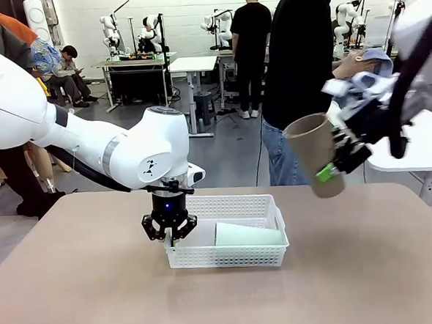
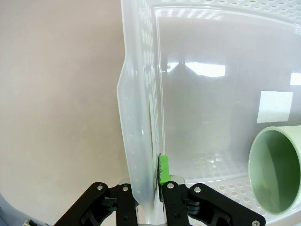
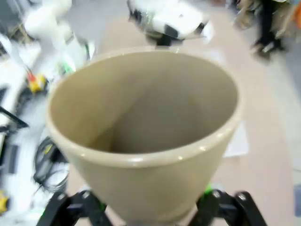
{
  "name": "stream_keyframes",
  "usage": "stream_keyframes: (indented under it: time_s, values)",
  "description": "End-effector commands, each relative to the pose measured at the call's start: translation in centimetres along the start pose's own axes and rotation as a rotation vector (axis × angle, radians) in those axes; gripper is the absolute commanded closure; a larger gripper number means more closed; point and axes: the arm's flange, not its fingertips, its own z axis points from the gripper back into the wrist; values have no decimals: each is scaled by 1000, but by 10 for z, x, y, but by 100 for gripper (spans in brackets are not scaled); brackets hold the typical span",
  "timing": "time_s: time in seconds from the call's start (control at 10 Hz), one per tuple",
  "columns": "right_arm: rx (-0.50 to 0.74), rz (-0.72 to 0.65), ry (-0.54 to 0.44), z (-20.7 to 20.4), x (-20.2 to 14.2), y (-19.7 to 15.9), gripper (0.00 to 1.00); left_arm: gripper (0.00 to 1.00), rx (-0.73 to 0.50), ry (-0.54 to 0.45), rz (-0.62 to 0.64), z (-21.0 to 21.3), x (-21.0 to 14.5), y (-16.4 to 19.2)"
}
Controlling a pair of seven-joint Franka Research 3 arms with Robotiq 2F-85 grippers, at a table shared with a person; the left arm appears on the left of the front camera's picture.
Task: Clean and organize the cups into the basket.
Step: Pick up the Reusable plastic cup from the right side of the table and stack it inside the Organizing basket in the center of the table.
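**benchbot_fan:** So, left to right: the left gripper is down at the basket, jaws nearly closed and pinching its left wall, with one green pad on the inside. The mint cup lies on its side in the basket, over toward the right end.

**tumblr_stack:** And the tan cup?

**benchbot_fan:** Up in the air right of the basket, tilted. The right gripper is clamped around its lower half, with a person's hand and a cloth just behind it.

**tumblr_stack:** I'd hold the basket steady, swing the tan one low over the free space beside the mint cup, and let go only once it's resting inside.
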Motion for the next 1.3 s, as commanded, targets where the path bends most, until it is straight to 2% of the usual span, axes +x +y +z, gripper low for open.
stream_keyframes:
  time_s: [0.0, 0.2, 0.4, 0.6, 0.7, 0.8, 0.9, 1.2]
  values:
    - [81, 4, 242, -29, 24, -30, 19, 100, 1, 2, -2, 0, -1, 0]
    - [130, 15, 550, -80, 41, -38, 19, 100, 1, 2, -2, 0, -1, 0]
    - [132, 24, 713, -112, 50, -42, 19, 100, 1, 2, -2, 0, -1, 0]
    - [114, 25, 797, -131, 55, -44, 19, 100, 1, 2, -2, 0, -1, 0]
    - [93, 31, 804, -134, 56, -45, 19, 100, 1, 2, -2, 0, -1, 0]
    - [69, 45, 751, -130, 56, -43, 19, 100, 1, 2, -2, 0, -1, 0]
    - [116, 51, 778, -136, 47, -39, 19, 100, 1, 2, -2, 0, -1, 0]
    - [116, 51, 778, -136, 47, -39, 19, 100, 1, 2, -2, 0, -1, 0]
